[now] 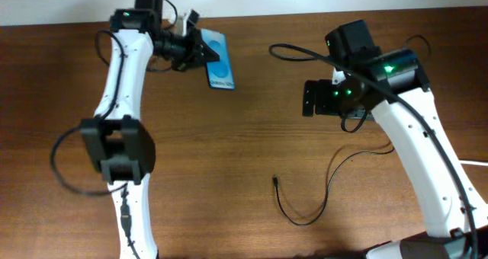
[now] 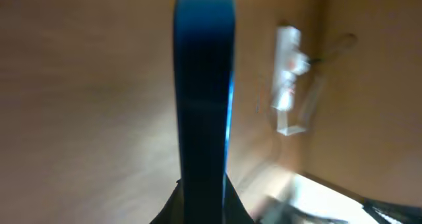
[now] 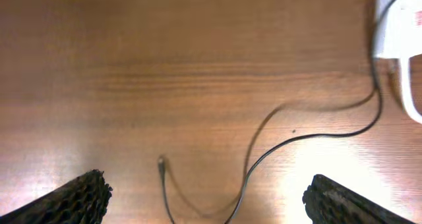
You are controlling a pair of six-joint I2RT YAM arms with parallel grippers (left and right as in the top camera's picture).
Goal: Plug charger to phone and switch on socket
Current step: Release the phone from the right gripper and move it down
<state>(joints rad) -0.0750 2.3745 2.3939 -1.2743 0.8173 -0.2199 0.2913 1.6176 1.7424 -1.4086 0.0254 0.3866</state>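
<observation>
My left gripper point(image 1: 197, 52) is shut on the phone point(image 1: 220, 65), holding it lifted at the back of the table with the blue screen facing up. In the left wrist view the phone point(image 2: 204, 85) stands edge-on between the fingers point(image 2: 204, 201). My right gripper point(image 1: 309, 97) is open and empty above the table's middle. In the right wrist view its fingers point(image 3: 208, 194) hang wide apart above the charger's plug tip point(image 3: 161, 161). The thin black charger cable point(image 1: 305, 217) lies looped on the table, its tip point(image 1: 274, 180) free. The white socket point(image 3: 399, 26) shows at the upper right and blurred in the left wrist view point(image 2: 289, 79).
A thick white cord point(image 3: 407, 99) runs down from the socket. In the overhead view the socket is hidden under my right arm point(image 1: 419, 145). A thicker black robot cable point(image 1: 297, 53) arcs beside the right arm. The brown wooden table point(image 1: 229, 152) spans the view.
</observation>
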